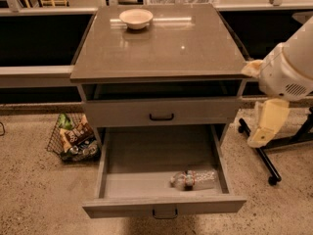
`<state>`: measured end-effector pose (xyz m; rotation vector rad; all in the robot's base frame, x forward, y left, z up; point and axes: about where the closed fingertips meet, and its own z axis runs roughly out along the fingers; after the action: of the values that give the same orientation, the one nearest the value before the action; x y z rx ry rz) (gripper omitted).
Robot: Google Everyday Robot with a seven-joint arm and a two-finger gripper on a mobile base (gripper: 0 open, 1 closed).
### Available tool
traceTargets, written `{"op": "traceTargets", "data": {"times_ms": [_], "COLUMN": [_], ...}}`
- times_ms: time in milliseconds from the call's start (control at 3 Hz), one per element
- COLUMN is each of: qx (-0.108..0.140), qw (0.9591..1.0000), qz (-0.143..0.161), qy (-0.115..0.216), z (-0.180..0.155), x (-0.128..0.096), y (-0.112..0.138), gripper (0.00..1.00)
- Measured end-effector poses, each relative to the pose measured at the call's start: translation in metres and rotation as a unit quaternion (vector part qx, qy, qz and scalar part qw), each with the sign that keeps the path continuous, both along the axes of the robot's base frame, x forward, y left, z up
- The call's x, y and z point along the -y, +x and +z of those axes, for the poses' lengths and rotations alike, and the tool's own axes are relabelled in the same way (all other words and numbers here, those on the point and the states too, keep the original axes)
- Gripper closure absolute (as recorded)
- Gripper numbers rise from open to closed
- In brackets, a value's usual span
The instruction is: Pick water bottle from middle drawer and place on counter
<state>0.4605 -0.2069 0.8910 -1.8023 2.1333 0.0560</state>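
Observation:
The water bottle (193, 179) lies on its side in the front right part of the open middle drawer (146, 168), cap toward the left. The drawer is pulled out, lowest in the cabinet, with a small black handle at its front. The counter (161, 45) is the glossy grey-brown top above it. My arm comes in from the right edge, white, with a beige end piece hanging down. The gripper (264, 127) is at that end, right of the cabinet, level with the upper drawer, apart from the bottle and above it.
A beige bowl (136, 18) stands at the back of the counter. The upper drawer front (161, 112) is closed. A wire basket of snack packets (73, 140) sits on the floor at the left. A black wheeled stand leg (266, 161) lies on the floor at the right.

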Motion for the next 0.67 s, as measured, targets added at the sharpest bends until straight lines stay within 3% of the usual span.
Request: {"op": "traceTargets", "data": {"times_ms": [333,667], "qx": [-0.016,-0.016], "qw": [0.9981,0.9981], "qz": [0.040,0.040], "qy": [0.043,0.043], "z": [-0.0562,-0.0562], "x": [-0.0107,-0.0107], "y": [0.0163,0.0163], "gripper": [0.00,0.00]}}
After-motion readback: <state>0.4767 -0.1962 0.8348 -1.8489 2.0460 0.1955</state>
